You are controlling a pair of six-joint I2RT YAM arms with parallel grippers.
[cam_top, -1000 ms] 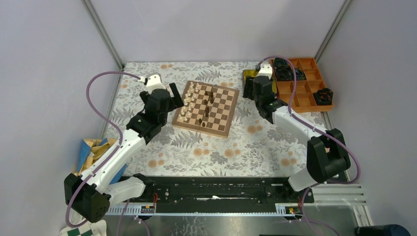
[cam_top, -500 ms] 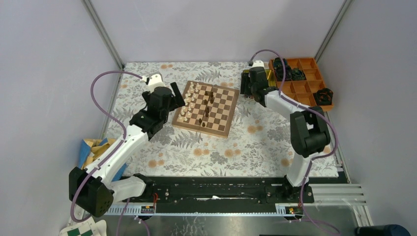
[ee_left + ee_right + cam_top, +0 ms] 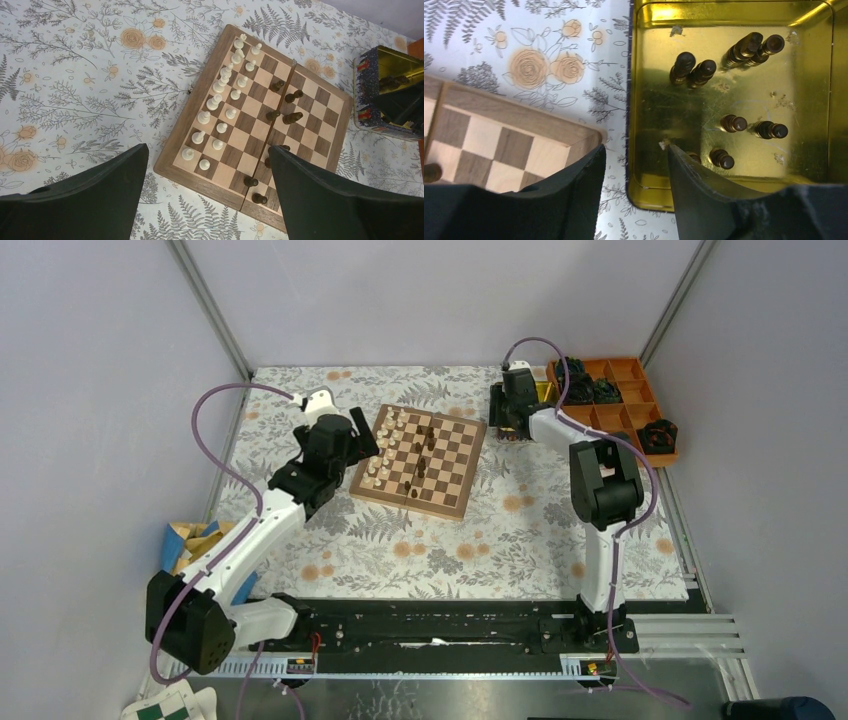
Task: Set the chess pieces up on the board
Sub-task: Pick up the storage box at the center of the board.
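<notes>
The board [image 3: 455,466] lies at the far middle of the floral cloth and also shows in the left wrist view [image 3: 260,92]. Cream chess pieces [image 3: 220,97] stand in two rows along its left side. A few dark chess pieces [image 3: 292,118] stand near its middle fold. My left gripper [image 3: 362,436] is open and empty, high over the board's near left edge [image 3: 207,150]. My right gripper [image 3: 506,416] is open and empty, with its jaws on either side of the left wall of a shiny yellow tin [image 3: 734,100], seen in the right wrist view [image 3: 635,148]. Several dark pieces [image 3: 689,67] lie in the tin.
An orange compartment tray [image 3: 615,418] with black gear-like lumps [image 3: 660,432] stands at the far right, just past the tin. A blue holder of wooden blocks [image 3: 190,540] sits at the left edge. A green-and-white checkered sheet [image 3: 165,708] lies below the rail.
My right arm has folded upright and its gripper has moved left and further away, onto the tin's near left corner. My left gripper has edged slightly towards the board.
</notes>
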